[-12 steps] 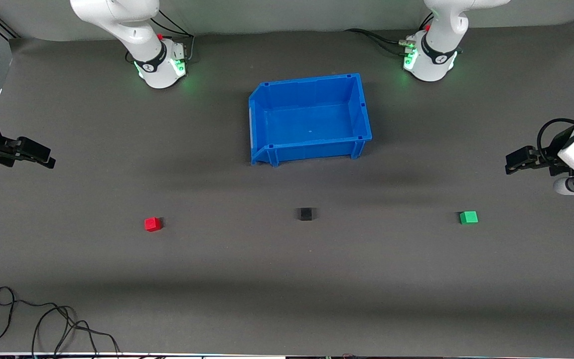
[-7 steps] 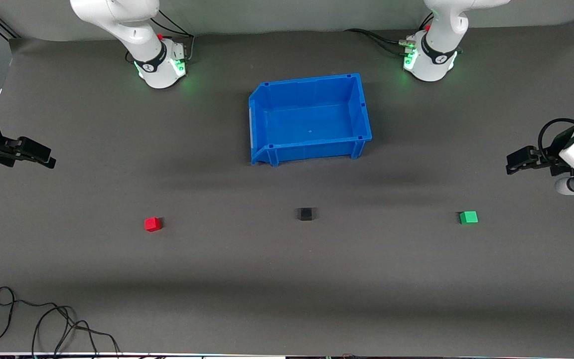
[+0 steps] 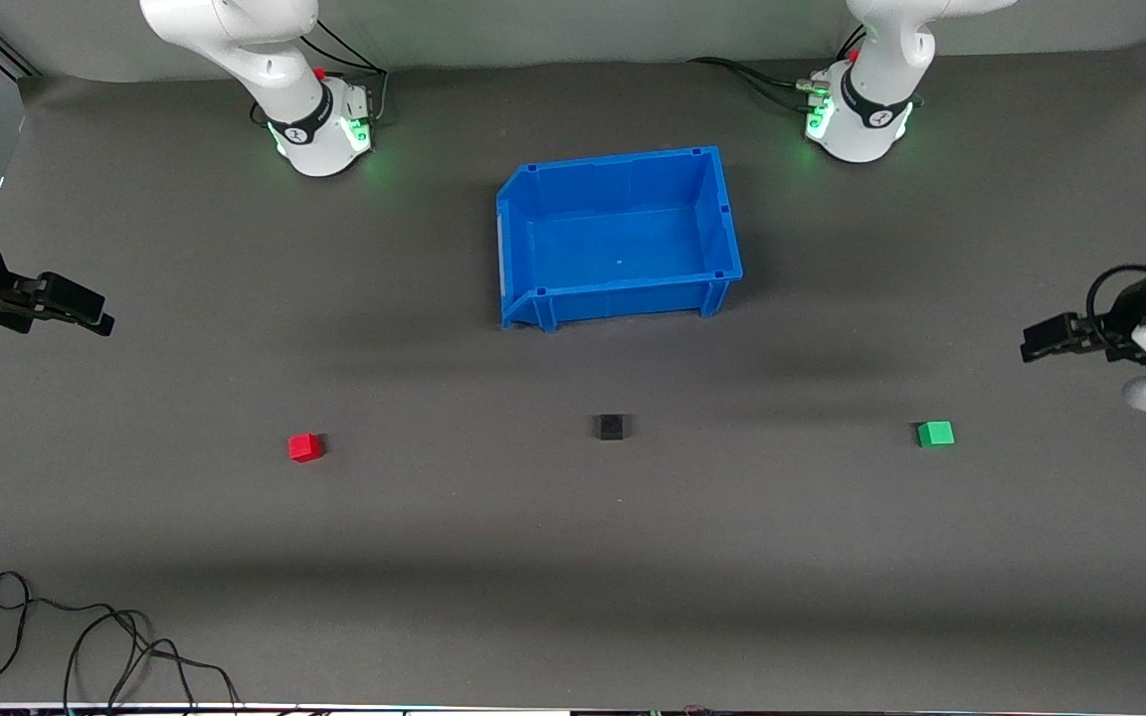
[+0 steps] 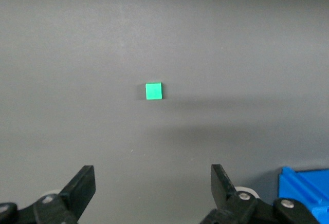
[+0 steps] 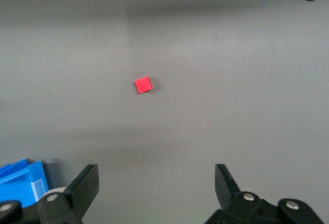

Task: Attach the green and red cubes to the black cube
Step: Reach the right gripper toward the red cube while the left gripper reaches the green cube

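The dark grey surface (image 3: 573,557) carries everything. A blue bin (image 3: 619,239) is set between the two arm bases, and nothing can be seen in it. A loose black cable (image 3: 86,646) lies at the near corner toward the right arm's end.

The right claw (image 3: 86,314) is held up over the right arm's end of the surface, spread wide, with nothing gripped. The left claw (image 3: 1041,338) is held over the left arm's end, likewise wide open and empty.

Three cubes are laid in a row, nearer the camera than the bin and well apart. The black cube (image 3: 611,427) is in the middle, the red cube (image 3: 303,447) toward the right arm's end, the green cube (image 3: 935,433) toward the left arm's.

The cubes are small, so a slightly off-centre descent could knock one aside instead of gripping it. The red cube is turned a little, so an unaligned claw might close on its corners. The free-standing black cube could be pushed away when another is pressed against it.

No readable writing or label is seen.
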Controlling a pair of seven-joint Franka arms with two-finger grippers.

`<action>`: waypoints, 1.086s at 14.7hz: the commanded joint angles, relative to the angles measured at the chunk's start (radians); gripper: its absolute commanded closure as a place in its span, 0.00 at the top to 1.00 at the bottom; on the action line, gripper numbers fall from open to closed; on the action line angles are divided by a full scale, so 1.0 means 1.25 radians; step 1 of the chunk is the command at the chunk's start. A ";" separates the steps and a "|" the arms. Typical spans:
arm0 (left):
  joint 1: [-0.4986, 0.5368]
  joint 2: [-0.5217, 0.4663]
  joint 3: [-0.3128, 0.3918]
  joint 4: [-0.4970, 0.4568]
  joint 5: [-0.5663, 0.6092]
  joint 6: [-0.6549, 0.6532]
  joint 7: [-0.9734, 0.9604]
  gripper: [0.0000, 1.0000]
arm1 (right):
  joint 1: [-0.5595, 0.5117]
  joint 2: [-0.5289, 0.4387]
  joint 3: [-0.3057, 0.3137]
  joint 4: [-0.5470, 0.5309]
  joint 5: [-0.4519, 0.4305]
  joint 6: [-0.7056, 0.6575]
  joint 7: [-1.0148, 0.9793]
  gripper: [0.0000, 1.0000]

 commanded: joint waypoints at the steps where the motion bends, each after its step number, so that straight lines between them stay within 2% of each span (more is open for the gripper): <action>1: 0.012 0.041 -0.005 -0.004 -0.019 0.039 -0.086 1.00 | -0.001 0.018 -0.008 0.033 0.036 0.001 0.175 1.00; 3: 0.012 0.063 -0.005 -0.035 -0.009 0.081 -0.104 1.00 | -0.001 0.038 -0.008 0.066 0.046 0.001 0.334 1.00; 7: -0.002 0.101 -0.006 -0.152 0.013 0.273 -0.099 0.99 | -0.009 0.046 -0.010 0.074 0.109 0.001 0.606 1.00; 10: -0.005 0.166 -0.006 -0.157 0.053 0.314 -0.083 0.96 | -0.017 0.062 -0.013 0.071 0.145 0.001 0.786 1.00; 13: -0.004 0.238 -0.006 -0.160 0.055 0.363 -0.084 0.92 | -0.053 0.101 -0.037 0.063 0.243 -0.005 0.832 1.00; 16: -0.012 0.285 -0.006 -0.161 0.055 0.389 -0.083 0.78 | -0.069 0.151 -0.047 0.031 0.331 0.005 0.831 1.00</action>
